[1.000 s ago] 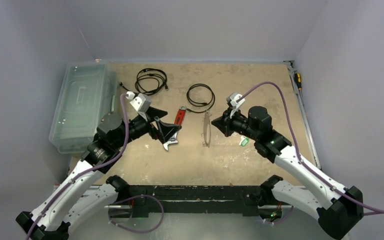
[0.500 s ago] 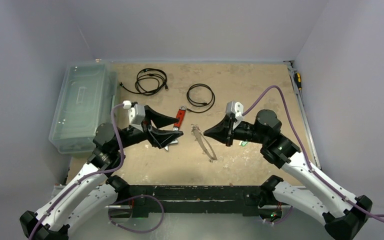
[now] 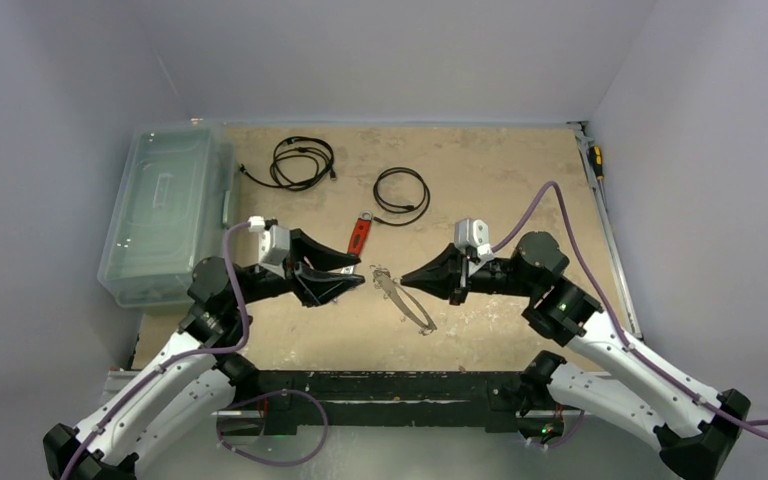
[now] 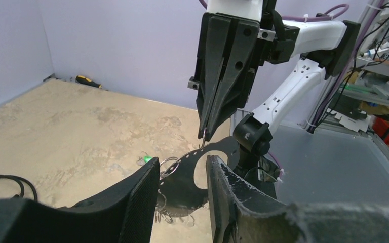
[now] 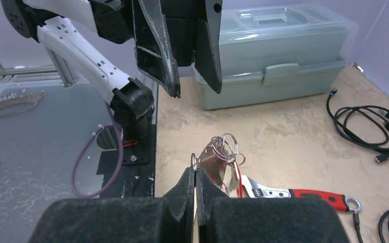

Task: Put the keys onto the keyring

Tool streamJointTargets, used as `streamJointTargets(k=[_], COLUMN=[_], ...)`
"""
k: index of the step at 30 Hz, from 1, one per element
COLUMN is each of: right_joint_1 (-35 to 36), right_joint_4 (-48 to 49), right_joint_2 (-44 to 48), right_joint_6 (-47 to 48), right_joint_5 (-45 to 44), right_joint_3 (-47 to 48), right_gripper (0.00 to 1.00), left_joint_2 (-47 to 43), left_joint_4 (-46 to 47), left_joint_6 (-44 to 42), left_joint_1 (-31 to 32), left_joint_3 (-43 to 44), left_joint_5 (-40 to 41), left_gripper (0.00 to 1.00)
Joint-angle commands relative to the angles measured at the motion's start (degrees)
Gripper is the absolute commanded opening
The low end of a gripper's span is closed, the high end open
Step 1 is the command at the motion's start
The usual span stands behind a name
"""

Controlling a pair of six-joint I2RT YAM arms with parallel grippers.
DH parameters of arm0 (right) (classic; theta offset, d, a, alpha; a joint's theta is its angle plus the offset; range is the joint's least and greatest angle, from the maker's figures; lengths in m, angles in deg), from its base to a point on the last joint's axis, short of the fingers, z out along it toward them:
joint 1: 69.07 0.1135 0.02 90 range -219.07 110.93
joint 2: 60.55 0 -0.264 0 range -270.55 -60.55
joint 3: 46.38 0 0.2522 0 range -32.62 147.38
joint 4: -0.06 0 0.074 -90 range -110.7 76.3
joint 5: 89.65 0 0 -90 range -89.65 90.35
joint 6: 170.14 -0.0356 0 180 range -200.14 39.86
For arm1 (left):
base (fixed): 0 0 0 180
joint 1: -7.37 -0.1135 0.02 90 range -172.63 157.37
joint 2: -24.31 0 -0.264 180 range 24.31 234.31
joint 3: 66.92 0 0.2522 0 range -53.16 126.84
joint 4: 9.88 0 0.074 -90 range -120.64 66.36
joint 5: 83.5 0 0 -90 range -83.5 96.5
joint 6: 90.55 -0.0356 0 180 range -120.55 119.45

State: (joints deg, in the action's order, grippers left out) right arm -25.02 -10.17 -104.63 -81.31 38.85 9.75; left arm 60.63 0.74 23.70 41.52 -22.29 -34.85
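Right claw [image 3: 405,281] is pinching the keyring [image 3: 412,306]; left claw [image 3: 364,275] is hovering spread just beside, both arms reaching inward.

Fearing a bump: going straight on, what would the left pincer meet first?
Probably the small rings on the keyring, just ahead of the left pincer; depth is unclear.

Keyring [image 3: 407,303]: flat oval band with an open middle, set diagonally; small rings [image 3: 378,273] are bunched at one end. Green-headed key [image 4: 146,159] is seen lying on the tabletop [image 4: 55,121].
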Motion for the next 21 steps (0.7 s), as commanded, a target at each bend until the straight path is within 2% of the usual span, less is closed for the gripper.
streamJointTargets(k=[1,10,21], right_joint_1=[0.96,3.32,6.12], right_joint_4=[5.26,7.28,5.89], right_joint_2=[-0.05,-2.65,-6.55], right_joint_6=[-0.06,-0.46,3.34], right_joint_5=[2.23,1.85,0.16], right_joint_3=[0.37,0.97,3.69], right_gripper=[0.00,0.00,0.00], left_joint_2=[-1.92,-3.22,-2.93], left_joint_4=[1.92,1.13,-5.21], left_joint_6=[-2.24,-3.25,-8.36], left_joint_1=[0.27,1.86,4.91], left_joint_3=[-0.89,-1.39,-1.06], left_joint_5=[-3.16,-3.59,-0.65], left_gripper=[0.37,0.39,0.39])
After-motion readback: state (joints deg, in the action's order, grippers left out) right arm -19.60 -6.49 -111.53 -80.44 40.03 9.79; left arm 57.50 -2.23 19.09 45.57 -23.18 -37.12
